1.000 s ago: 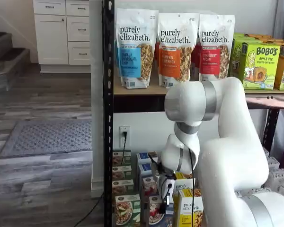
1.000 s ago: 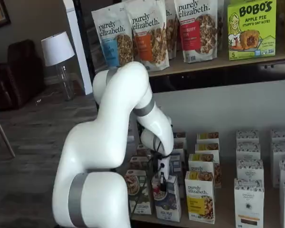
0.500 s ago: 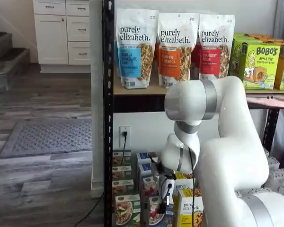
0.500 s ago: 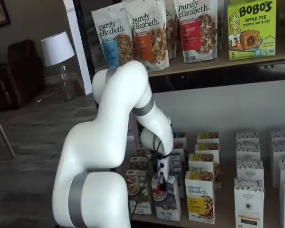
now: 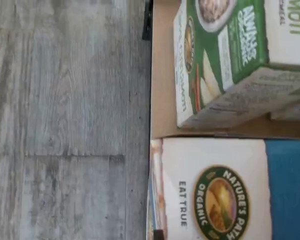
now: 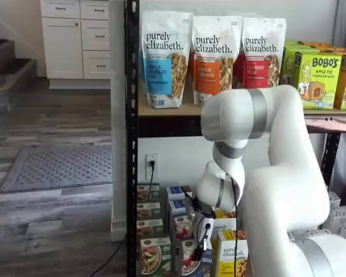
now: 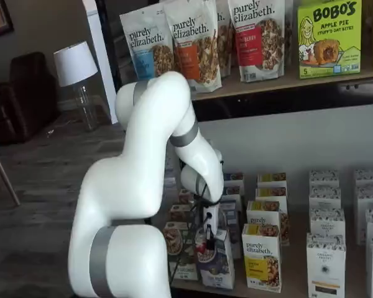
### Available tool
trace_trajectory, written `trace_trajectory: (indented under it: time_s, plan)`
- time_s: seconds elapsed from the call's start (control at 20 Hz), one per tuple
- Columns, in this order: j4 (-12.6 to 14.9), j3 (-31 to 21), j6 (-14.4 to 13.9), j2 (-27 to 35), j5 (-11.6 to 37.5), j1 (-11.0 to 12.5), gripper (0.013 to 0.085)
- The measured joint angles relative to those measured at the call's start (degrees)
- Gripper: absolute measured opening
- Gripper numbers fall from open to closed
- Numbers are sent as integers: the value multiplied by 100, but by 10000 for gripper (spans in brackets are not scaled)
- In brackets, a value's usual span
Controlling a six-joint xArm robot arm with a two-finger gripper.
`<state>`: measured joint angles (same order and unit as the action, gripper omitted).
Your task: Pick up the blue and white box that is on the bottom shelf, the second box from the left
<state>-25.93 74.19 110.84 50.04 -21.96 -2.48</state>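
The blue and white box [image 7: 215, 264] stands at the front of the bottom shelf [image 7: 293, 273], leaning a little; it also shows in a shelf view [image 6: 189, 261]. My gripper [image 7: 208, 238] comes down on its top edge with the black fingers closed on it, also seen in a shelf view [image 6: 200, 247]. In the wrist view the box's white top with a round logo and a blue side [image 5: 215, 190] fills the near part, with the shelf board [image 5: 162, 75] beside it.
A green-trimmed box [image 6: 154, 257] stands to the left of it, above it in the wrist view [image 5: 225, 50]. A yellow "purely elizabeth" box [image 7: 262, 257] stands to its right. More like boxes stand behind. The black rack post [image 6: 131, 144] is at the left. White boxes [image 7: 326, 261] stand further right.
The arm has risen a little and swung left. The blue and white box has shifted left and slightly up with the gripper.
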Motion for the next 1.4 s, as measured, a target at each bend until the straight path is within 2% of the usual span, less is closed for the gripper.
trace_trajectory:
  time_s: [0.35, 0.55, 0.75, 0.95, 1.15, 1.4]
  plan:
    - [-181, -615, 116, -523, 24, -63, 490]
    - [75, -1033, -159, -915, -44, -109, 490]
    - [48, -1490, -223, -1355, -68, -200, 490]
    - [362, -1909, -583, -1799, -130, -268, 490]
    - [812, -2354, -1056, -2292, -189, -323, 490]
    - [1002, -2868, -1318, -2948, -350, -393, 490]
